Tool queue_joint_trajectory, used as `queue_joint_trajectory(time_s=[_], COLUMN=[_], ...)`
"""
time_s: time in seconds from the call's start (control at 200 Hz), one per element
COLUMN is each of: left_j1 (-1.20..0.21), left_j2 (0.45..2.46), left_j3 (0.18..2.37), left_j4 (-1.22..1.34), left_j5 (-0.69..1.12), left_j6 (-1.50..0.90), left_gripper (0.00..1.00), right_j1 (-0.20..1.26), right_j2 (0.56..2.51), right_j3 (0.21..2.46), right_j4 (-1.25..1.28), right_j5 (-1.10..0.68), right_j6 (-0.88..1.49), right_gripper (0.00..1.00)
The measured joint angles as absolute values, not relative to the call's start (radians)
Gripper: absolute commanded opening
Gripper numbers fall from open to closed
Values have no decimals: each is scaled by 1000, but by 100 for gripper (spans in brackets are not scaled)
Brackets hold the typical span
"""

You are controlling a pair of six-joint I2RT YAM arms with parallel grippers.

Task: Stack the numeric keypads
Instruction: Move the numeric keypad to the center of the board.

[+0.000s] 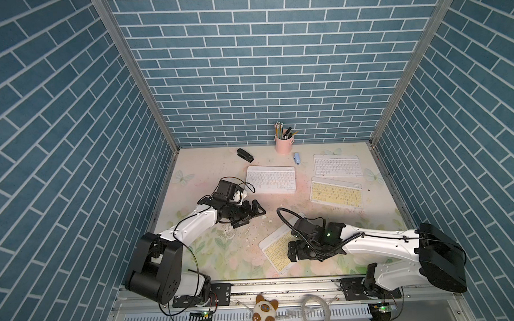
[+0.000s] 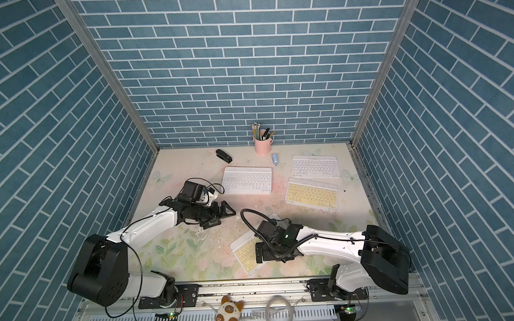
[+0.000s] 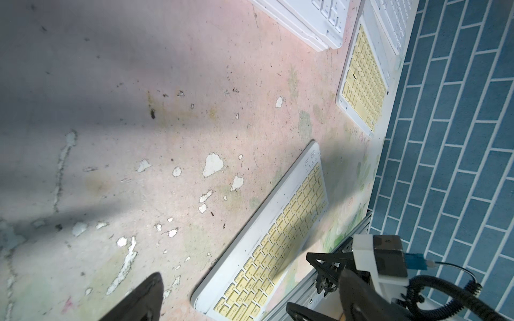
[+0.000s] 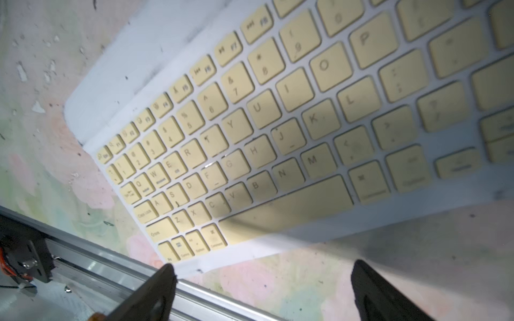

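1. the stacking looks barely begun. in both top views the keypads lie in four separate spots on the table (image 1: 212, 257), and none plainly rests on another.
2. the middle white keypad (image 1: 270, 180) shows a thicker, layered edge in the left wrist view. it may already be a small pile, but i cannot tell for sure.
3. the back white keypad (image 1: 337, 165) lies near the right wall. the far yellow keypad (image 1: 336, 193) is just in front of it, close but apart.
4. the near yellow keypad (image 1: 275, 250) lies askew and flat by the front rail, partly hidden under the right arm.
5. the right hand (image 1: 293, 254) hovers low over that keypad, spread wide and grasping nothing. in the right wrist view the keypad's long edge lies just beyond the fingertips (image 4: 167, 273).
6. the left hand (image 1: 250, 217) is released and empty, over bare table between the near yellow and middle white keypads.
7. up close the near keypad is slim, with a white frame and rounded corners. its keys are pale yellow with printed letters, and there are a few dark specks.
8. judged from this, nearly all the gathering remains to be done.
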State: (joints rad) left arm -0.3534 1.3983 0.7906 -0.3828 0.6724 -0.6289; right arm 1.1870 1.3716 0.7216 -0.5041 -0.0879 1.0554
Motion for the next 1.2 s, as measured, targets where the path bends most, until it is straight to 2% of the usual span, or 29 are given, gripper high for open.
queue_joint_trajectory(time_s=[0.28,0.47,0.745,0.845,1.0,1.11,1.195], left_j1=[-316,-236,-21,2,-16,-43,-59], left_j2=[1401,1401,1401,1401,1401,1425,1476], left_j3=[789,772,760,767,804,855,907], left_j4=[-379,-376,-424,-453,-513,-548,-568], left_j5=[702,731,783,785,776,760,740], left_j6=[-629,-623,-579,-564,-537,-516,-495], left_gripper=[100,100,100,99,100,100,100], right_j1=[1224,1214,1072,1039,1011,967,870], right_j2=[1479,1654,1873,1919,1818,1602,1414], right_j3=[765,930,1155,1211,1090,923,826], right_j4=[-404,-334,-212,-190,-179,-208,-229], right_j5=[-133,-176,-313,-333,-334,-321,-287], right_j6=[1091,1082,1011,961,897,870,844], right_gripper=[99,99,99,99,99,99,99])
